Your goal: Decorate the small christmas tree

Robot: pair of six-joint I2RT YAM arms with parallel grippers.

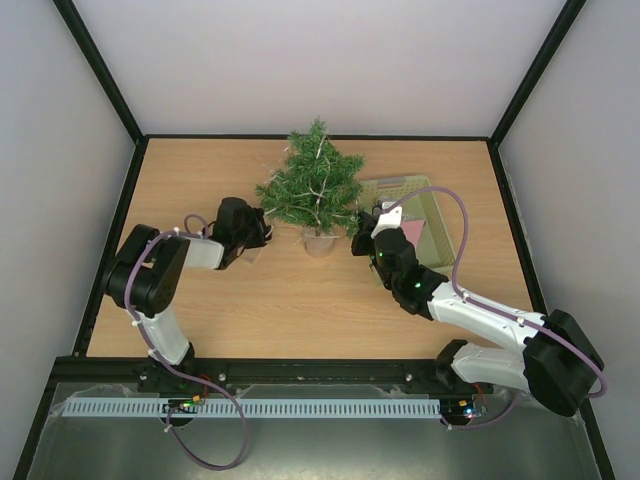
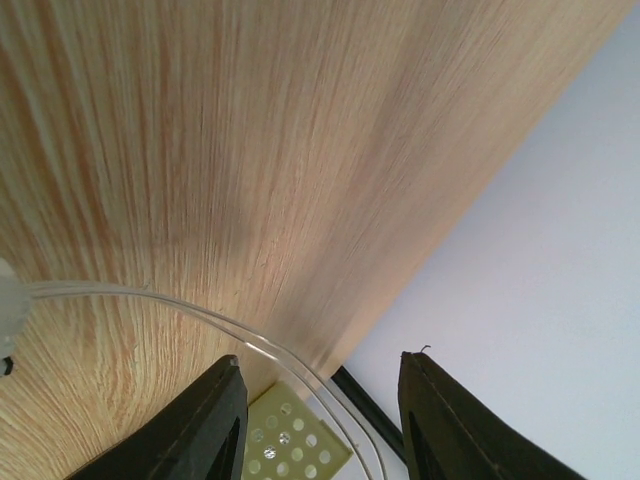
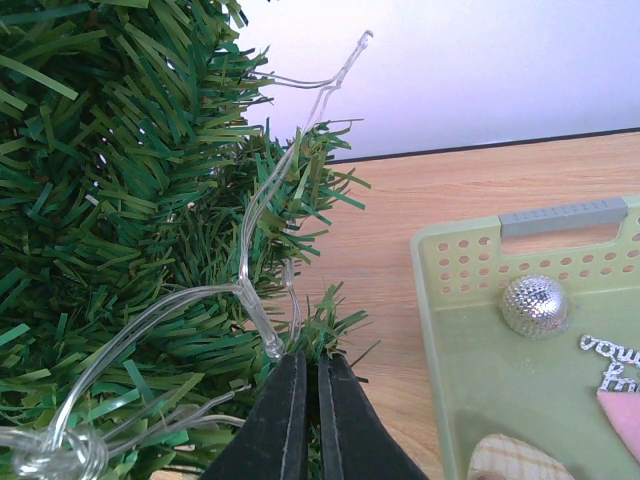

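**Q:** What sits nearest on the wood-grain counter (image 1: 290, 310)?

**A:** The arms' own ends. The left arm's fingers (image 2: 215, 425), dark and wedge-shaped, stand apart. A clear light cord (image 2: 180, 305) crosses the gap unclamped, probably guided rather than gripped.

**Q:** And the right?

**A:** The right arm's fingers (image 3: 285, 420) are pressed together at the tree's lower right edge, with a bulb tip of the cord just above them. Whether the thin cord is pinched between them cannot be told.

**Q:** Where is the tree?

**A:** The small tree (image 1: 312, 185) stands upright in a pale pot (image 1: 320, 243) at mid-counter, between the two arms. Each arm comes at one flank, apparently so the cord can be draped around it. Its needles are flat, bristly and dark green, and the glossy, stiff cord loops through them.

**Q:** And to the far right?

**A:** Just beside the tree sits a pale green perforated basket (image 3: 440, 290) with a grey handle. It keeps trimmings within the right arm's reach: a mirrored silver ball (image 3: 535, 305), glittery lettering (image 3: 610, 365) and something pink (image 3: 625, 415).
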